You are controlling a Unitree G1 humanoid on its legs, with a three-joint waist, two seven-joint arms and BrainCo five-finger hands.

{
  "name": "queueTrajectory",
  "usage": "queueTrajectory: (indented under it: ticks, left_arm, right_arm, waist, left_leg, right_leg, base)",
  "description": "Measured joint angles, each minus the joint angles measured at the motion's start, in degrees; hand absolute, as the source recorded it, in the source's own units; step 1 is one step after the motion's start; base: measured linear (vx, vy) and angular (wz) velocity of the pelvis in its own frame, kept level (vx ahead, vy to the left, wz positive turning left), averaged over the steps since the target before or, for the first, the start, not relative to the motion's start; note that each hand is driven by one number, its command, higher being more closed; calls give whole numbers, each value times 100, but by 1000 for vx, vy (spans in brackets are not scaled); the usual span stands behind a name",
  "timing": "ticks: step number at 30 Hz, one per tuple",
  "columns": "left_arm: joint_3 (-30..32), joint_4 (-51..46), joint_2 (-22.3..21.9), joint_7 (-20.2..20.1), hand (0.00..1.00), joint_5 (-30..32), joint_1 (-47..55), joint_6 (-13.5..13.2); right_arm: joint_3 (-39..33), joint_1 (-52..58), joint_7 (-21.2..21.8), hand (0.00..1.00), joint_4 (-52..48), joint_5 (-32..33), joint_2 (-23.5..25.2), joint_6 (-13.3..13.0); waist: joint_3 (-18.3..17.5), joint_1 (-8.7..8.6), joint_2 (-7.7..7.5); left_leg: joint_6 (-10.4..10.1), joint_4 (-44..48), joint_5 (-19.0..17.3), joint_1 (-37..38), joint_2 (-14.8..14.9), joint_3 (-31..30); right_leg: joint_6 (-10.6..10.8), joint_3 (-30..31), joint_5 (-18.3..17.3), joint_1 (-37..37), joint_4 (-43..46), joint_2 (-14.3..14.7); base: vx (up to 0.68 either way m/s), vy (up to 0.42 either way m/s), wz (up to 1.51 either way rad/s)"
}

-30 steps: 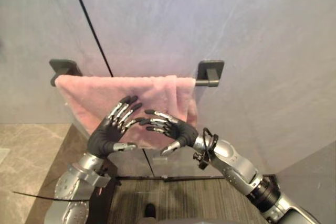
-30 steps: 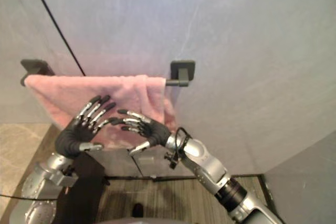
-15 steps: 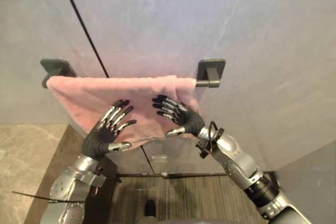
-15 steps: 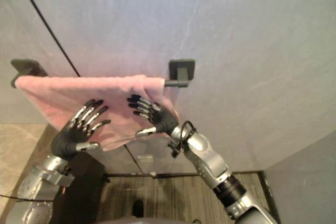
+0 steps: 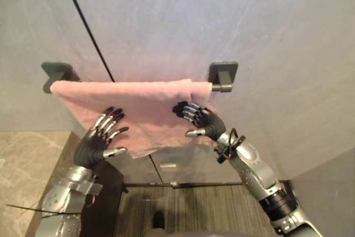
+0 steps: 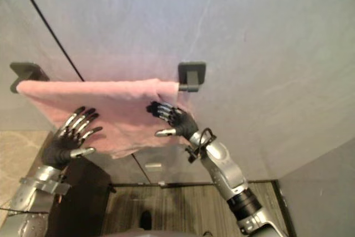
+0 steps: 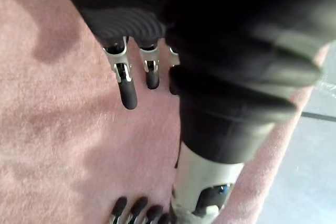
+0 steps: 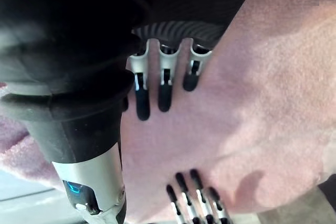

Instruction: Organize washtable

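A pink towel (image 5: 138,109) hangs spread over a dark wall rail (image 5: 221,87) between two dark brackets. My left hand (image 5: 97,140) is open with straight fingers spread in front of the towel's lower left part. My right hand (image 5: 202,121) is open too, fingers laid flat against the towel's right part just below the rail's right bracket. In the left wrist view my left hand's fingers (image 7: 127,90) reach over the pink cloth (image 7: 58,129). The right wrist view shows my right hand's fingers (image 8: 163,90) flat on the towel (image 8: 252,103).
The rail is fixed to a grey wall (image 5: 222,20) with a dark vertical seam (image 5: 86,26). A dark bracket (image 5: 55,71) holds the rail's left end. Below are a striped dark floor (image 5: 194,209) and a beige stone floor (image 5: 22,159) at the left.
Both hands have moved apart along the towel: the left one down and to the left, the right one to the right near the bracket. The towel now hangs spread wider.
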Motion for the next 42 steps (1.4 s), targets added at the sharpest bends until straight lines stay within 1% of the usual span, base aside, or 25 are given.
queueTrajectory:
  ticks: [1,3,4,5,8,12,15,24,26,30,33,34,36,42]
  left_arm:
    - [171,36,-135,28,0,13,0,0]
    - [172,38,-135,37,0,14,0,0]
    - [333,175,-304,119,0,93,1,-1]
    - [427,240,-384,149,0,146,1,-2]
    - [519,261,-414,152,0,209,1,-2]
    - [577,305,-461,182,0,212,1,-2]
    - [597,432,-597,248,0,212,1,-3]
    - [625,460,-627,250,0,222,1,-3]
    - [646,460,-627,251,0,222,1,-3]
    - [730,460,-628,247,0,221,1,-4]
    - [833,461,-628,240,0,219,1,-7]
    - [840,464,-628,240,0,219,1,-8]
    - [846,467,-629,238,0,219,1,-11]
    - [953,467,-653,228,0,220,1,-15]
  right_arm:
    - [-246,171,-2,0,-27,1,10,0]
    - [-260,174,-3,0,-31,2,11,0]
    - [-458,433,5,0,-253,2,45,7]
    - [-474,462,11,0,-265,3,45,7]
    - [-501,524,15,0,-266,3,59,11]
    - [-499,524,37,0,-266,21,111,21]
    - [-500,524,88,0,-266,26,107,23]
    - [-500,524,139,0,-266,86,106,35]
    - [-500,524,162,0,-266,177,106,57]
    - [-522,526,332,0,-291,319,8,108]
    - [-834,677,513,0,-620,536,-278,145]
    - [-957,740,513,0,-683,609,-321,140]
    - [-1302,833,501,0,-712,683,-375,133]
    - [-1754,979,498,0,-714,678,-469,82]
  waist:
    - [6,5,-8]
    - [7,2,-8]
    - [14,20,-17]
    - [14,15,-19]
    - [24,10,-32]
    - [29,-1,-38]
    - [30,-1,-39]
    - [32,1,-43]
    - [32,1,-43]
    - [35,-2,-47]
    - [101,15,-69]
    - [114,18,-72]
    - [121,4,-73]
    - [125,-25,-65]
  left_leg:
    - [0,0,-2,3,1,-2]
    - [-3,0,-6,3,2,-3]
    - [1,0,-3,2,2,-3]
    - [0,1,-3,4,2,-2]
    - [0,1,-2,7,2,4]
    - [-1,1,-4,26,3,39]
    - [-2,1,-6,35,6,53]
    - [-31,2,-41,35,6,66]
    - [-25,2,-38,36,6,70]
    - [-17,3,-36,42,6,67]
    - [-18,3,-39,69,5,57]
    - [-19,2,-40,76,4,54]
    - [-19,2,-42,89,3,53]
    - [-19,2,-43,103,4,55]
  right_leg:
    - [-30,0,-20,1,-3,0]
    - [-30,-1,-20,1,-2,-1]
    - [-29,-1,-19,3,-7,-1]
    - [-28,-1,-18,3,-6,0]
    - [-22,3,-15,4,-7,0]
    - [-1,25,-3,1,-8,-3]
    - [-3,34,-4,1,-9,-2]
    - [-28,46,-17,1,-36,-2]
    - [6,51,4,2,-42,-1]
    - [8,53,5,7,-46,-1]
    - [8,44,5,47,-46,-1]
    - [8,37,4,62,-49,-1]
    - [8,33,4,77,-57,-1]
    - [8,49,5,80,-68,-1]
  base:
    - [0,0,0]
    - [0,0,0]
    - [0,0,0]
    - [0,0,0]
    - [0,0,0]
    - [0,0,-3]
    - [0,0,0]
    - [0,0,0]
    - [0,0,0]
    - [0,0,0]
    - [0,0,3]
    - [0,0,4]
    - [0,0,0]
    - [0,0,-1]
